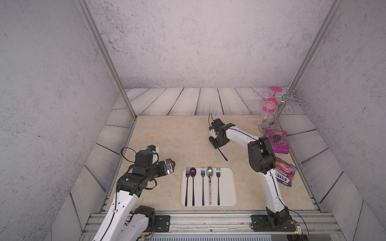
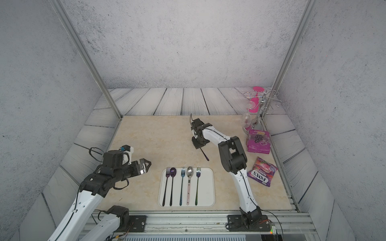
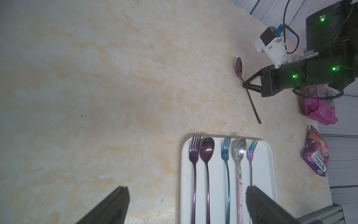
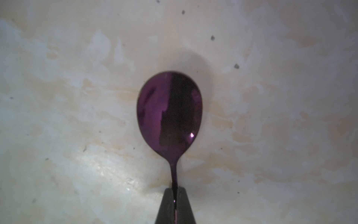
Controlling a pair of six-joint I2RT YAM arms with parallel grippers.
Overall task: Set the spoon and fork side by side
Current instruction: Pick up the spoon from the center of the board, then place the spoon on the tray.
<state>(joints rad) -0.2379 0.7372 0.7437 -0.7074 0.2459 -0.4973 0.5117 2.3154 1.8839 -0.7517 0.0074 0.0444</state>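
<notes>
Pinched fully shut by the right gripper [image 4: 175, 191] at the thin neck: the purple spoon [image 4: 169, 112], bowl just ahead of the fingertips, handle trailing behind them. Likely gripped there for steering the bowl. Lifted or flat on the table [image 4: 77, 116]? Hard to tell. Well apart from those fingers, the tray [image 1: 228, 187], with bare space beside the last fork [image 1: 218, 173], probably the slot meant. Left gripper [image 3: 187, 189] spread wide, holding nothing, tray seen between its fingers. Counted: forks [image 1: 202, 173], three; spoons [image 1: 209, 172], three, two on the tray.

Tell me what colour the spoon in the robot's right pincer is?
The spoon is shiny dark purple, clearest in the right wrist view.
</notes>
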